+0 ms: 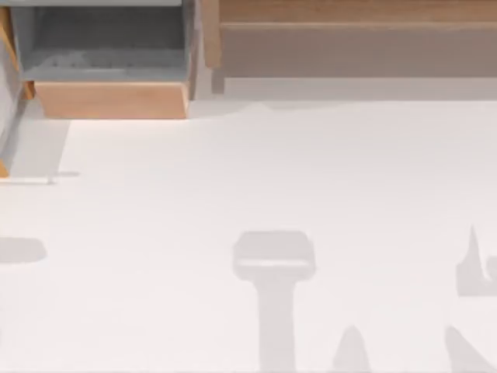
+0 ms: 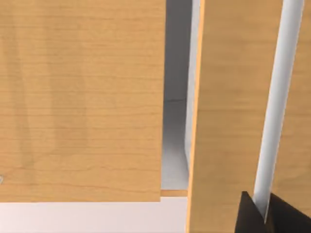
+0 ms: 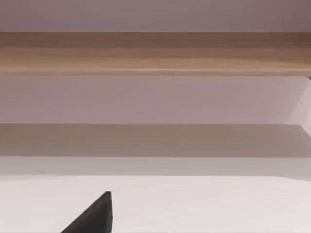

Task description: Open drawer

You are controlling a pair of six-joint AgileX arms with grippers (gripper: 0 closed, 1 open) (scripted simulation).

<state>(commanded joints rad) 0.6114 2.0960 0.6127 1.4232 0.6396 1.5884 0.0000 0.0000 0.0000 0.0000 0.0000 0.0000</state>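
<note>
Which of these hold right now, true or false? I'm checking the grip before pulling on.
1. The left gripper is shut on the drawer's handle. True.
2. The drawer sits at the top view's left edge. True.
3. The grey-lined box is pushed fully shut. False: it stands out, its grey inside showing.
4. The right gripper also holds the handle. False: it is over bare table, away from any handle.

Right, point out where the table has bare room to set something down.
The table is bare across its middle and right, in front of the wooden shelf. It is crowded at the upper left: the open grey-lined box juts out, and the drawer at the left edge has my left gripper at its bar handle.
</note>
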